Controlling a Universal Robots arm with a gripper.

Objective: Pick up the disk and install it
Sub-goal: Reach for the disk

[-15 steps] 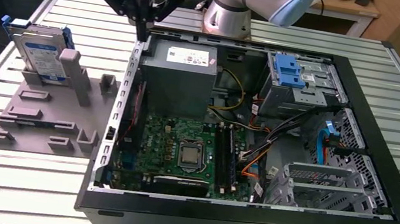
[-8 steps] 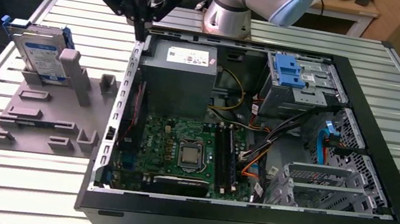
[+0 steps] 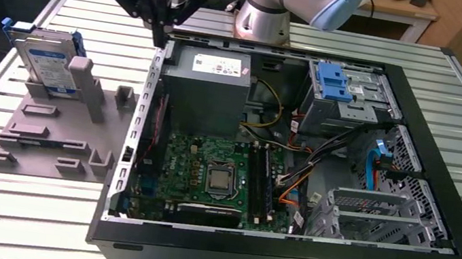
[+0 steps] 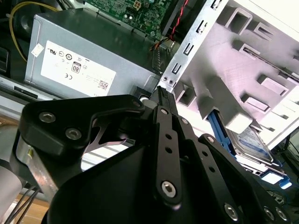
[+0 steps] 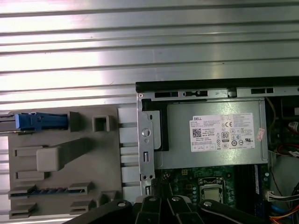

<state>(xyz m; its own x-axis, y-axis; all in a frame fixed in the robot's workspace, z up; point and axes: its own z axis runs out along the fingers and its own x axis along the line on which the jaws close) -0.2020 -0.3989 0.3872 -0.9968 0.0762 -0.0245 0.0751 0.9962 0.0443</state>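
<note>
The disk [image 3: 46, 61], a silver drive with a white-and-blue label in a blue carrier, stands on edge in a grey holder [image 3: 56, 138] on the table, at the exterior view's left of the open computer case [image 3: 440, 202]. In the first wrist view the disk [image 5: 40, 121] appears edge-on as a blue strip; the second wrist view has the disk [image 4: 252, 143] behind a grey block. My gripper [image 3: 162, 37] hangs above the case's wall nearest the holder, apart from the disk. Its black fingers [image 4: 161, 100] meet at the tip, shut and holding nothing.
Inside the case lie a grey power-supply box [image 3: 211, 75], a green motherboard [image 3: 206, 174], a blue ridged latch [image 3: 334, 83] on a metal drive cage, and more cages [image 3: 383, 214] with cables. The slatted metal table [image 3: 17, 214] surrounds it all.
</note>
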